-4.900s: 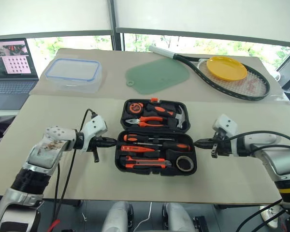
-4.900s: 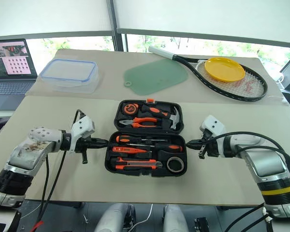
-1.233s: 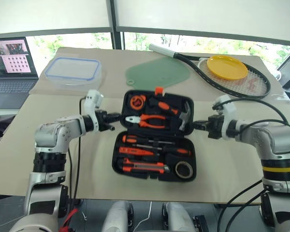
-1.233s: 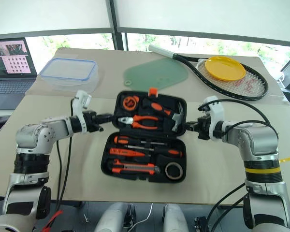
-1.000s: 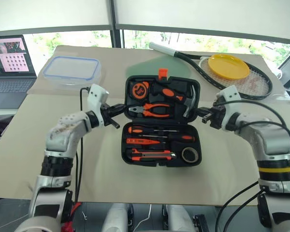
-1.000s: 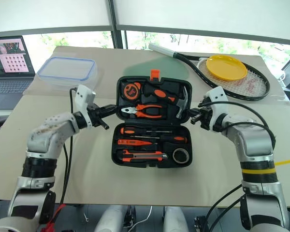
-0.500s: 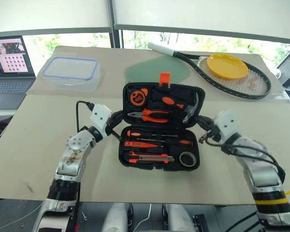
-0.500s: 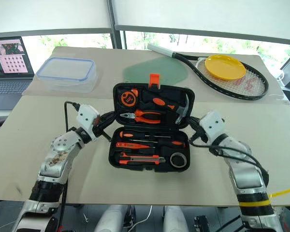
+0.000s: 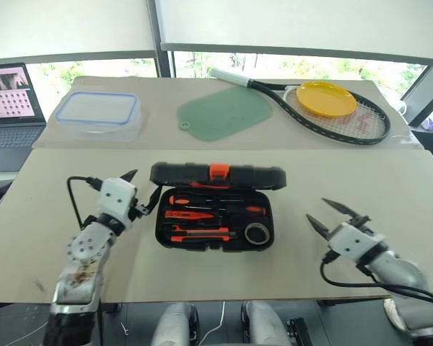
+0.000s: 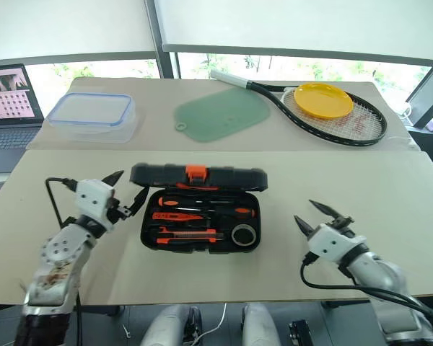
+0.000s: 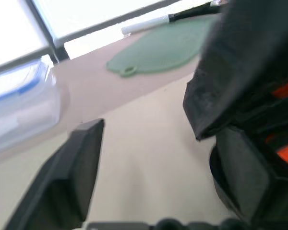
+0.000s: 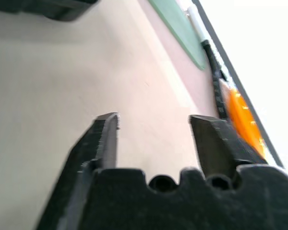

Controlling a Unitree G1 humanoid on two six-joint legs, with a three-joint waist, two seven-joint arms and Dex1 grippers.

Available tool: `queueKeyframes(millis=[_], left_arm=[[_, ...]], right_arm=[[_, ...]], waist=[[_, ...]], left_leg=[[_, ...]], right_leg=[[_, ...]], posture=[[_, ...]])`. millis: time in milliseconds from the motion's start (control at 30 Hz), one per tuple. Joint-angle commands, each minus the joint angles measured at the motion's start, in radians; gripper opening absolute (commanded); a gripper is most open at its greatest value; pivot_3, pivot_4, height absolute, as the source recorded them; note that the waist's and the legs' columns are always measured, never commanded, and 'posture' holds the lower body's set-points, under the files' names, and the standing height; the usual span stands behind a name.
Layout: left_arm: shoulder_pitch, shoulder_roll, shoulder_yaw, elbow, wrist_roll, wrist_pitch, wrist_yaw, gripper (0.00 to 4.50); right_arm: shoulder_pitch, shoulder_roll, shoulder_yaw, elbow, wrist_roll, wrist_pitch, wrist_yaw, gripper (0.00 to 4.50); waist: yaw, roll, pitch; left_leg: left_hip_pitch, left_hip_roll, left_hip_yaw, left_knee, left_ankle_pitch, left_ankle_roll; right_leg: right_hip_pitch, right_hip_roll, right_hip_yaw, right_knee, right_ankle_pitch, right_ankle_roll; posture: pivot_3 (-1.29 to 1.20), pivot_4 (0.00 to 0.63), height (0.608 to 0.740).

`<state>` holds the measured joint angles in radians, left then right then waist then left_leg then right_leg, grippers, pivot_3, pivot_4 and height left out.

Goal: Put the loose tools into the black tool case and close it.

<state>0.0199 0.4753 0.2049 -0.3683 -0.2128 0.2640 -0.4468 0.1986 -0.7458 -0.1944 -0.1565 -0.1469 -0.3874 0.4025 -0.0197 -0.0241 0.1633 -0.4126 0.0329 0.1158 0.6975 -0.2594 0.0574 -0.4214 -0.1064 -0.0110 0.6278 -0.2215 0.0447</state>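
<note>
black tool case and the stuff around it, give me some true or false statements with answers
1. The black moulded-plastic tool case is fully shut. False: its lid hangs partly lowered, and the tools in the base are in view.
2. The yellow round plate rests on the strings of the black tennis racket. True.
3. The left end effector is clamped on the lid. False: its fingers are spread, beside the case's left end.
4. The right end effector is open, off to the right of the case. True.
5. The clear blue-rimmed plastic box sits on the green cutting mat. False: it stands apart, to the left of the mat.
</note>
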Motion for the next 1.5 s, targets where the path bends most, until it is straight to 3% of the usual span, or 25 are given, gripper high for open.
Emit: queueKeyframes(millis=[33,167,267,333,433,467,533,633,700,867,900,933,1067,1267,1500], left_arm=[[0.077,0.089,0.179,-0.188,-0.176,0.177,-0.054,4.5],[0.215,0.206,0.292,-0.254,-0.38,0.373,-0.192,4.5],[0.298,0.307,0.325,-0.199,-0.393,0.382,-0.332,4.5],[0.276,0.354,0.303,-0.131,-0.353,0.329,-0.368,4.5],[0.121,0.419,0.239,0.033,-0.331,0.308,-0.416,4.5],[0.057,0.442,0.19,0.099,-0.288,0.256,-0.444,4.09],[-0.071,0.466,0.1,0.215,-0.232,0.177,-0.509,3.75],[-0.305,0.445,-0.05,0.405,-0.139,0.1,-0.557,2.68],[-0.451,0.4,-0.149,0.541,-0.058,0.014,-0.577,1.95],[-0.7,0.257,-0.304,0.818,0.08,-0.156,-0.602,0.16],[-0.725,0.241,-0.314,0.853,0.092,-0.171,-0.605,0.0],[-0.751,0.214,-0.334,0.889,0.112,-0.196,-0.603,0.0],[-0.795,0.137,-0.412,0.924,0.147,-0.248,-0.683,0.0],[-0.671,0.21,-0.438,0.705,0.074,-0.161,-0.905,0.0],[-0.632,0.231,-0.385,0.572,0.035,-0.052,-0.902,0.0]], right_arm=[[0.108,-0.06,-0.083,-0.194,0.267,0.206,0.179,4.4],[0.227,-0.137,-0.084,-0.332,0.498,0.469,0.354,4.4],[0.258,-0.185,-0.055,-0.395,0.592,0.585,0.456,4.4],[0.232,-0.196,-0.02,-0.411,0.592,0.612,0.476,4.4],[0.165,-0.205,0.032,-0.45,0.647,0.679,0.522,4.4],[0.133,-0.204,0.052,-0.454,0.658,0.705,0.527,4.44],[0.073,-0.194,0.092,-0.452,0.66,0.747,0.525,3.9],[-0.007,-0.188,0.156,-0.45,0.658,0.788,0.542,3.02],[-0.054,-0.184,0.207,-0.443,0.638,0.795,0.563,2.3],[-0.153,-0.164,0.298,-0.409,0.623,0.828,0.596,0.62],[-0.165,-0.16,0.307,-0.403,0.619,0.83,0.6,0.29],[-0.182,-0.149,0.323,-0.391,0.609,0.833,0.596,0.02],[-0.278,-0.048,0.353,-0.32,0.542,0.865,0.477,0.02],[-0.318,0.024,0.248,-0.217,0.483,0.874,0.338,0.02],[-0.248,-0.016,0.185,-0.242,0.481,0.868,0.368,0.02]], waist=[[0.002,0.0,0.0],[0.01,0.0,-0.001],[0.012,0.0,-0.001],[0.016,0.0,-0.001],[0.039,0.0,-0.001],[0.04,0.0,-0.001],[0.046,-0.001,-0.001],[0.051,-0.002,-0.002],[0.054,-0.002,-0.002],[0.056,-0.003,-0.002],[0.055,-0.004,-0.002],[0.052,-0.004,-0.002],[0.042,-0.005,-0.001],[0.031,-0.005,-0.001],[0.036,-0.005,-0.001]], left_leg=[[0.0,0.0,0.0,-0.001,0.001,-0.001],[0.004,0.002,-0.002,-0.003,0.001,-0.002],[0.006,0.001,-0.001,-0.003,0.001,-0.002],[0.007,0.002,-0.001,-0.004,0.001,-0.002],[0.008,0.001,-0.002,-0.003,0.001,-0.003],[0.008,0.001,-0.002,-0.003,0.002,-0.003],[0.007,0.001,-0.002,-0.003,0.002,-0.003],[0.004,0.0,-0.001,-0.003,0.001,-0.003],[0.002,-0.001,-0.001,-0.003,0.001,-0.002],[-0.002,-0.003,-0.001,0.001,0.001,-0.001],[-0.004,-0.003,-0.001,0.002,0.001,-0.001],[-0.004,-0.003,-0.001,0.002,0.001,-0.001],[-0.006,-0.003,-0.002,0.004,0.001,0.0],[-0.009,-0.001,-0.002,0.007,0.002,-0.002],[-0.01,-0.002,-0.003,0.008,-0.001,0.003]], right_leg=[[-0.001,0.0,0.0,0.001,-0.001,-0.001],[0.002,0.001,-0.002,0.002,-0.003,-0.004],[0.003,-0.001,-0.002,0.002,-0.005,-0.005],[0.003,0.0,-0.002,0.002,-0.01,-0.013],[0.0,0.0,-0.004,0.002,-0.01,-0.013],[0.0,0.0,-0.004,0.002,-0.01,-0.013],[0.0,0.0,-0.004,0.001,-0.01,-0.013],[0.0,0.0,-0.004,0.0,-0.009,-0.013],[0.001,0.0,-0.003,0.0,-0.004,-0.005],[0.0,0.002,-0.004,0.0,-0.002,-0.003],[-0.001,0.003,-0.005,-0.001,-0.001,-0.002],[-0.001,0.003,-0.004,-0.001,-0.001,-0.002],[-0.001,0.003,-0.004,-0.001,-0.001,-0.001],[-0.003,0.003,-0.004,-0.001,0.0,0.0],[-0.003,0.001,-0.004,0.0,0.0,0.002]], posture=[[0.0,0.15,0.738],[0.0,0.15,0.738],[0.0,0.15,0.738],[0.0,0.15,0.738],[0.0,0.15,0.738],[0.0,0.15,0.738],[0.0,0.15,0.738],[0.0,0.15,0.738],[0.0,0.15,0.738],[0.0,0.15,0.738],[0.0,0.15,0.738],[0.0,0.15,0.738],[0.0,0.15,0.738],[0.0,0.15,0.738],[0.0,0.15,0.738]])
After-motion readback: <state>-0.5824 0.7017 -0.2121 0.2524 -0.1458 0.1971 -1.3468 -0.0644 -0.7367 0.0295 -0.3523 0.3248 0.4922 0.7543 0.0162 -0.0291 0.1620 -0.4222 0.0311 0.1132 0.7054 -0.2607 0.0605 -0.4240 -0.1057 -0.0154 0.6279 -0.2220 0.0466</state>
